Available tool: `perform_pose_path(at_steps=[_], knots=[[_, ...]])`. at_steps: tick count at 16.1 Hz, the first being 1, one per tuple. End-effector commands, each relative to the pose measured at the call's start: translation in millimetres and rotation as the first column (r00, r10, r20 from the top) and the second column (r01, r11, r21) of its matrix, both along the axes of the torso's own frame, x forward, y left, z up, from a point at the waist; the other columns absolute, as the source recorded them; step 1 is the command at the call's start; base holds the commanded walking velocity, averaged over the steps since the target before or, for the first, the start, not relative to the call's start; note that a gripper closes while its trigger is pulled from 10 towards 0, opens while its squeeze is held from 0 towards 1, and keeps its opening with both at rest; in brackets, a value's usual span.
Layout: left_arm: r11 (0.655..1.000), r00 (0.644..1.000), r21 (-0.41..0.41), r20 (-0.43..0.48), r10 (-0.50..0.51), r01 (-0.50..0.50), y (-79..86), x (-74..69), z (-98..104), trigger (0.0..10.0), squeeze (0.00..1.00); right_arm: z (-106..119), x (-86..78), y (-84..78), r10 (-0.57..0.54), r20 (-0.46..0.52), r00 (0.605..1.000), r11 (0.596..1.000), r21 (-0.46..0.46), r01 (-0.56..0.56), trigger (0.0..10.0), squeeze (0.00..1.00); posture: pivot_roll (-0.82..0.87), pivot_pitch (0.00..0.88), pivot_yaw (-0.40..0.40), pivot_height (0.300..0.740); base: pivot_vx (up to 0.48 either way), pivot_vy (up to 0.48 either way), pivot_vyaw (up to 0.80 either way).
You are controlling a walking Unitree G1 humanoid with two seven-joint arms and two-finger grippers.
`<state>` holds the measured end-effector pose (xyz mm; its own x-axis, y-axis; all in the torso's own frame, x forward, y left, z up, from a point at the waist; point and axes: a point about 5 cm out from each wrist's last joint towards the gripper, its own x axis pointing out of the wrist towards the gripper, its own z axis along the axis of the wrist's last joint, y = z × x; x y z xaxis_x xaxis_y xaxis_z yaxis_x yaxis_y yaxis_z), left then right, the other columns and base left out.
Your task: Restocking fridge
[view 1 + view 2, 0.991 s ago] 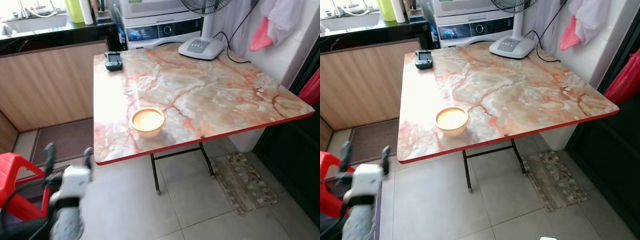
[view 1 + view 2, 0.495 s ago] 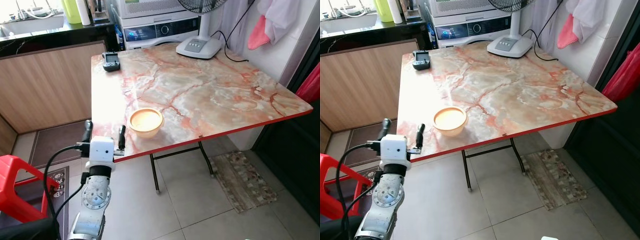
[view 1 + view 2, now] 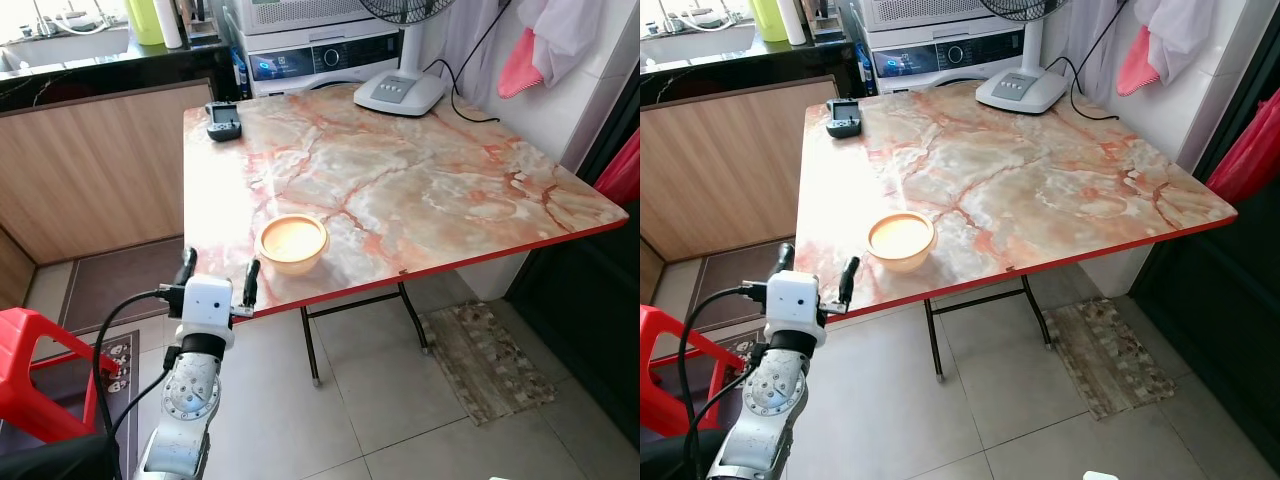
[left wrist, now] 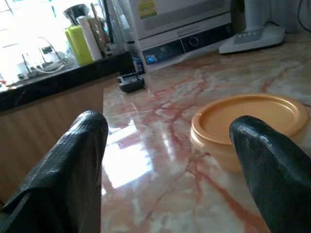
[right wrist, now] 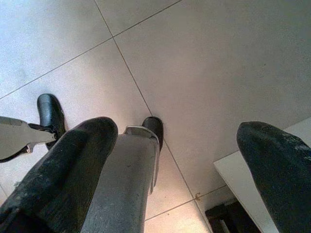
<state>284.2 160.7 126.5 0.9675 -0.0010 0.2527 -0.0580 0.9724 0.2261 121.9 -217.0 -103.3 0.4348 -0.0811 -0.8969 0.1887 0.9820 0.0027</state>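
A round orange lidded container [image 3: 292, 242] sits near the front left edge of the marble table [image 3: 430, 190]. My left gripper [image 3: 218, 275] is raised at that table edge, just left of and in front of the container, open with nothing between its fingers. In the left wrist view the container [image 4: 250, 124] lies just beyond one black fingertip [image 4: 269, 160], apart from it. My right gripper [image 5: 175, 160] hangs open over grey floor tiles, beside my own leg and foot.
A black handheld device [image 3: 223, 120] lies at the table's far left corner and a fan base [image 3: 400, 94] at the far side. A washing machine [image 3: 320, 58] and wooden counter [image 3: 100, 165] stand behind. A red stool [image 3: 30, 375] is at my left, a mat [image 3: 490, 360] under the table's right.
My left arm has come up from low on the left to the table's front edge, then crept slightly closer to the orange container. The container has not moved.
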Motion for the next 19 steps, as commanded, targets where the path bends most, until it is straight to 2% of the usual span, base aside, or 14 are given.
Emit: perform_pose_path(at_steps=[1,10,16,17,18,19], knots=[[1.000,1.000,-0.012,0.000,-0.014,0.014,-1.1,-1.1,3,10.0,0.00,0,1.2,1.2,-0.027,0.010,1.000,1.000,0.011,0.027,10.0,0.00,0.06,0.061,0.033,0.740,0.000,0.000,0.00],[0.996,0.996,0.007,-0.004,-0.092,0.092,-10.6,0.2,7,10.0,0.00,1,3.2,1.9,-0.013,0.013,1.000,1.000,0.013,0.013,10.0,0.00,0.06,0.059,0.033,0.740,0.284,0.000,0.00],[0.995,0.995,0.006,-0.007,-0.095,0.095,-12.2,-1.0,6,10.0,0.00,1,3.5,1.8,-0.003,0.013,1.000,1.000,0.012,0.003,10.0,0.00,0.06,0.057,0.030,0.740,0.288,0.000,0.00],[0.998,0.998,-0.049,-0.027,-0.051,0.050,-5.2,-1.9,2,10.0,0.00,1,3.4,1.9,-0.002,0.012,1.000,1.000,0.011,0.002,10.0,0.00,0.07,0.060,0.029,0.740,0.000,0.000,0.00],[0.997,0.999,-0.070,-0.032,-0.036,0.033,-2.6,-2.2,1,10.0,0.00,1,3.4,2.0,-0.001,0.011,1.000,1.000,0.011,0.001,10.0,0.00,0.07,0.060,0.029,0.740,0.000,0.000,0.00],[0.984,0.997,-0.171,-0.055,0.048,-0.057,11.8,-3.9,-2,10.0,0.00,1,3.0,2.1,0.000,0.010,1.000,1.000,0.010,0.000,10.0,0.00,0.07,0.061,0.028,0.740,0.000,0.000,0.00]])
